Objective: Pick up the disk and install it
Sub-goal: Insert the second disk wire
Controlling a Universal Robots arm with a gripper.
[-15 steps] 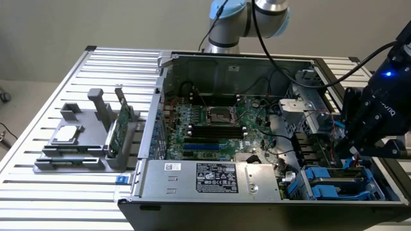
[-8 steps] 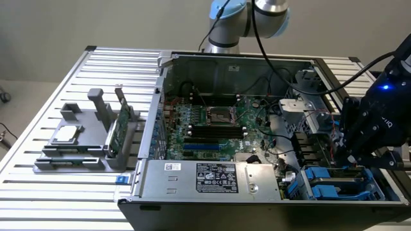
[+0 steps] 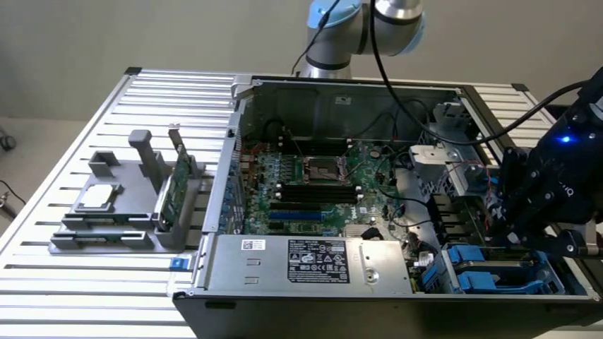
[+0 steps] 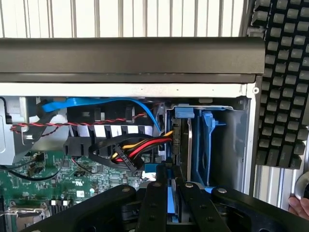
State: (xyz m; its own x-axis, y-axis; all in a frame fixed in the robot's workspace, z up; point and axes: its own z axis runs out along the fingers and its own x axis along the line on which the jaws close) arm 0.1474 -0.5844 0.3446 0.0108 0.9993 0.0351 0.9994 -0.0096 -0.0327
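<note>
Over the corner of the open computer case (image 3: 377,183) nearest the exterior view's lower right, the black gripper (image 3: 527,236) reaches down into the drive bay (image 3: 499,272). The case lies on its side on a ribbed metal table (image 3: 94,296), its green motherboard (image 3: 311,187) exposed and a silver power supply (image 3: 311,265) along the near edge.

From the wrist view, the jaws are pinching the disk (image 4: 170,193): the two black fingers (image 4: 153,203) stand close together, with a strip of blue carrier and silver metal showing between them. The disk stands on edge, its blue end tab (image 4: 183,112) at the far end, slotted into the bay beside an upright blue plastic rail (image 4: 208,145). A bundle of red, yellow and black power wires (image 4: 140,147) ends at a black connector just beside the disk, and a blue data cable (image 4: 106,104) arcs above them. How fully the disk is seated cannot be told.

Toward the table's edge on the exterior view's left, well apart from the case, sits a grey parts holder (image 3: 113,226). A small square silver chip (image 3: 100,196) lies flat on it, and a thin green circuit card (image 3: 177,187) stands upright in its slot.

At one edge of the wrist view, part of a person's hand (image 4: 300,205) is visible beside the case wall.
</note>
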